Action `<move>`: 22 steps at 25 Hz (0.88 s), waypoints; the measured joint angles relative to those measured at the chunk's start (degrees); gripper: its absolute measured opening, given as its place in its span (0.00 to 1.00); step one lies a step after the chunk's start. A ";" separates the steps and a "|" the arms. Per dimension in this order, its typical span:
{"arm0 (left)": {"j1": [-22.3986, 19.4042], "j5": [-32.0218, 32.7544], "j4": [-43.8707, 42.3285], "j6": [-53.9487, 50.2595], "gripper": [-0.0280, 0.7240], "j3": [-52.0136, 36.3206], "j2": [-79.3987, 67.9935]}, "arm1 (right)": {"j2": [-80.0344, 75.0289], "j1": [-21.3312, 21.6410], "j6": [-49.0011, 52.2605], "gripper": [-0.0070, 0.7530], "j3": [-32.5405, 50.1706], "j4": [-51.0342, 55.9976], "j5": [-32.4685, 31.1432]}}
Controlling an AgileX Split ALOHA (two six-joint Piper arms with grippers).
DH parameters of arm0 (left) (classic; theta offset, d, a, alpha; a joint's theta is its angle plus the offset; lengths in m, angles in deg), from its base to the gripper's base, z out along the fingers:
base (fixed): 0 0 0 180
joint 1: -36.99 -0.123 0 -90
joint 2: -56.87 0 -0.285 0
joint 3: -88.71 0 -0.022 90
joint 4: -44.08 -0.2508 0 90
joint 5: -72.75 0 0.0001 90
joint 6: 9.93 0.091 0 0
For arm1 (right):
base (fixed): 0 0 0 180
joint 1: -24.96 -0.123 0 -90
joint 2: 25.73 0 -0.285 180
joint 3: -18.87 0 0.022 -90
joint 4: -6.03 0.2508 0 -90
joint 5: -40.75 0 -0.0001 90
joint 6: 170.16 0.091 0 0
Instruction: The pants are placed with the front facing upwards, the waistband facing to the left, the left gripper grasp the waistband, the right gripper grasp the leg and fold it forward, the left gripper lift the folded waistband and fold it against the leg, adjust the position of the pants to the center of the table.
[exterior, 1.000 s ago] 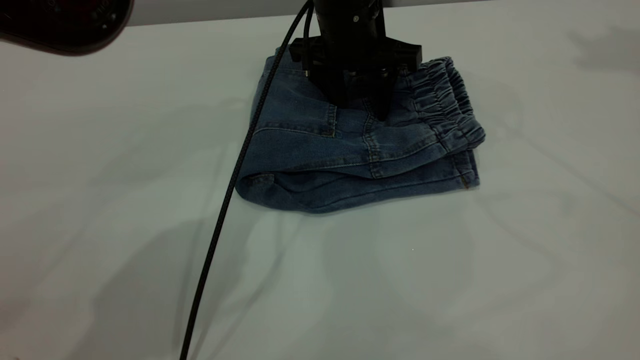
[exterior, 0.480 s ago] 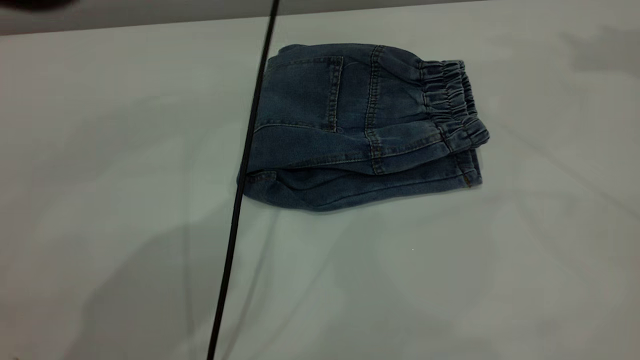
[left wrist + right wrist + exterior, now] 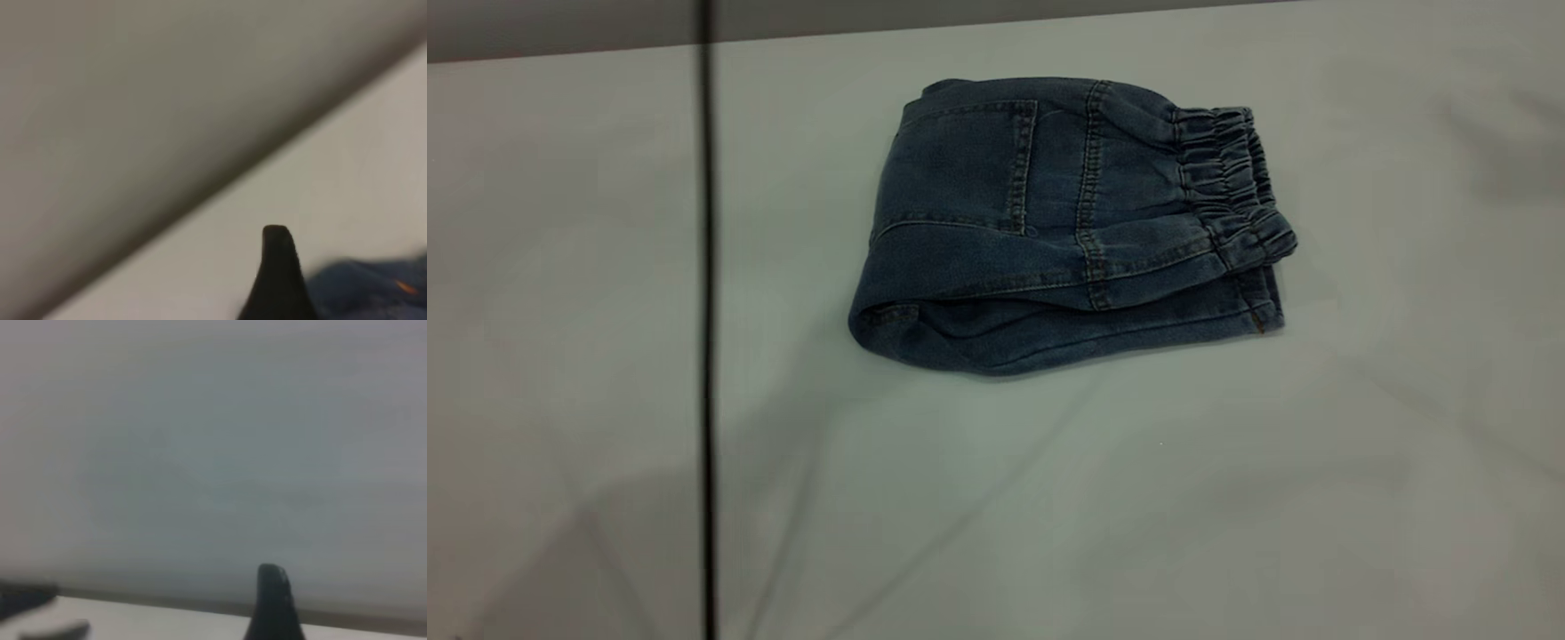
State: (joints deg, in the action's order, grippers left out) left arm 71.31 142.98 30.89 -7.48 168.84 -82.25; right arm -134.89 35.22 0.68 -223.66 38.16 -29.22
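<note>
Left gripper [image 3: 279, 280] shows up in its own wrist camera only as one black fingertip poking into the shot, and in the right wrist camera only as a dark blur at the lower left, so no way to tell if it's spread wide or pinched together. Just beside that tip there's a blurry bit of blue denim with a small orange speck on it, so the pants [image 3: 1067, 231] are close to it. It isn't touching them as far as I can see.

Right gripper [image 3: 273, 603] is the same story: one dark fingertip in its wrist camera, mostly blank pale surface beyond it, no denim in sight. Can't tell its opening either.

From the outside camera neither gripper is visible at all. The pants sit folded into a compact bundle on the table [image 3: 1227, 498], toward the far middle. The waistband [image 3: 1232, 191] with its gathered elastic is on the right end of the bundle, a back patch pocket [image 3: 965, 164] faces up, and the leg [image 3: 1049, 333] is the lower layer sticking out along the near edge. A thin black cable [image 3: 708, 356] hangs straight down the left part of the shot, well clear of the pants.

No brand tags, labels or readable writing anywhere on the denim.
</note>
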 joint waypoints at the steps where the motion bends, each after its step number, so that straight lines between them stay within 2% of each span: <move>1: 0.00 0.00 -0.77 0.00 0.68 0.00 1.64 | 1.83 -0.04 0.00 0.58 1.28 0.21 0.00; 9: 0.12 0.00 -1.75 -0.11 0.68 -0.33 15.09 | 18.74 -0.04 -0.89 0.58 16.92 -2.18 0.00; 12: 0.12 -0.15 -1.80 -0.58 0.68 -3.15 19.83 | 26.43 -0.04 -1.89 0.58 24.71 -2.41 0.01; 16: 0.12 -0.15 -0.12 -3.34 0.68 -11.52 27.57 | 36.18 -0.04 -2.41 0.58 34.59 -2.10 -0.03; 22: 0.12 -0.28 3.42 -3.40 0.68 -30.66 42.05 | 51.45 -0.04 -2.74 0.58 49.39 -1.88 0.04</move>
State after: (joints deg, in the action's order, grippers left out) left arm 71.42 142.70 34.31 -10.88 138.18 -40.19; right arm -83.44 35.17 -2.06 -174.26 36.27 -29.18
